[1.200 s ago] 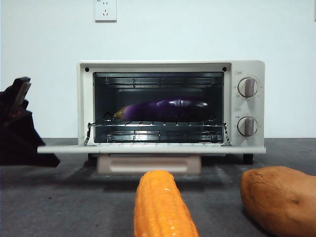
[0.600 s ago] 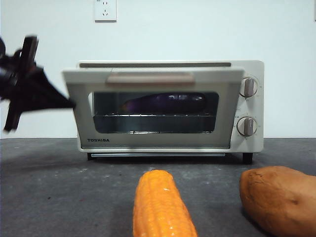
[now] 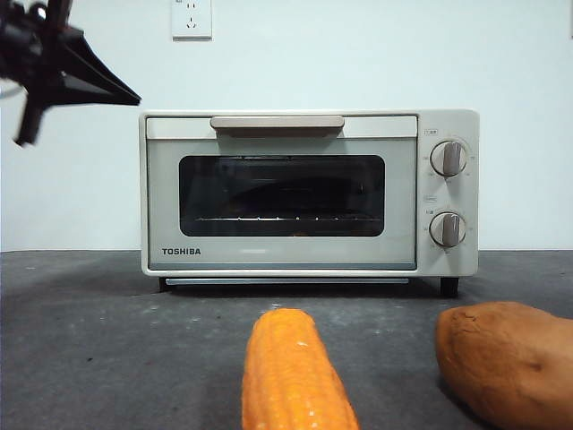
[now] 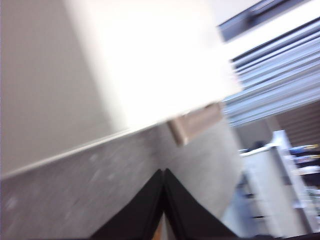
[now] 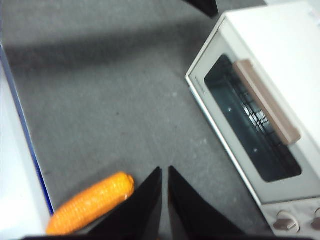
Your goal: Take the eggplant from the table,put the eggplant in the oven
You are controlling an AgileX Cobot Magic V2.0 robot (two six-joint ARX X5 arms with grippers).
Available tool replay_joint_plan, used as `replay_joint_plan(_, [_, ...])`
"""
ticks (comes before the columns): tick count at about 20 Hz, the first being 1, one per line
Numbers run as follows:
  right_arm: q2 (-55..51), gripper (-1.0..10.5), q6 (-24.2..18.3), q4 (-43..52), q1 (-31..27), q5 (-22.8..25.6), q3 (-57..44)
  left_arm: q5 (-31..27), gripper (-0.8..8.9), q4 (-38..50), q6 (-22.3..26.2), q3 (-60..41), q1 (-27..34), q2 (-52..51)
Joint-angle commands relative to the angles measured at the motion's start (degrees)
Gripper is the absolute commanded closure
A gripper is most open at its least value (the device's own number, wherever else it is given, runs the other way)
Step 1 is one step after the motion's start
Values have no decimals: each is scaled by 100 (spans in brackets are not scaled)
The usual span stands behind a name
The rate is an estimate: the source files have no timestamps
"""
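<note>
Resting directly on the dark grey table: closed cream oven, corn cob in front, sweet potato beside it.

Cream oven shut on the grey table, corn cob and sweet potato in front, black gripper upper left.

Left gripper, seen in the front view at the upper left corner, raised well above table height, its black jaws pressed together into a single point that aims inward and slightly downward; the wrist behind it is blurred. Left gripper in its own wrist view, jaws meeting tip to tip. Right gripper held high, facing downward, jaws nearly touching, a thin slit between them
</note>
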Motion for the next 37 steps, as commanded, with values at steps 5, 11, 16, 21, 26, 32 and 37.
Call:
replay_joint_plan(5, [92, 941, -304, 173, -898, -109, -1062, -2017, 807, -1207, 1521, -131, -400, -1401])
replay_joint_plan(11, [-269, 941, 490, 1121, -2638, -822, -2181, -3362, 807, -343, 1102, -1239, -734, -2896])
replay_joint_plan(16, [-1224, 941, 1141, 2747, -3762, -1198, -3644, -4179, 807, 389, 643, -2951, -1032, -4382])
replay_joint_plan(21, [-2387, 941, 1322, 4638, -3818, -1047, -5123, -4881, 807, 984, -282, -4269, -1325, -5711])
replay_joint_plan(26, [-2583, 941, 1366, 4631, -3825, -1043, -5209, -4883, 807, 872, -774, -4325, -1370, -5928])
replay_joint_plan(32, [-2583, 941, 1366, 4649, -3825, -1043, -5209, -4883, 807, 863, -774, -4325, -1370, -5928])
replay_joint_plan(37, [-2583, 941, 1366, 4669, -3825, -1045, -5209, -5123, 807, 654, -188, -4332, -1364, -6496])
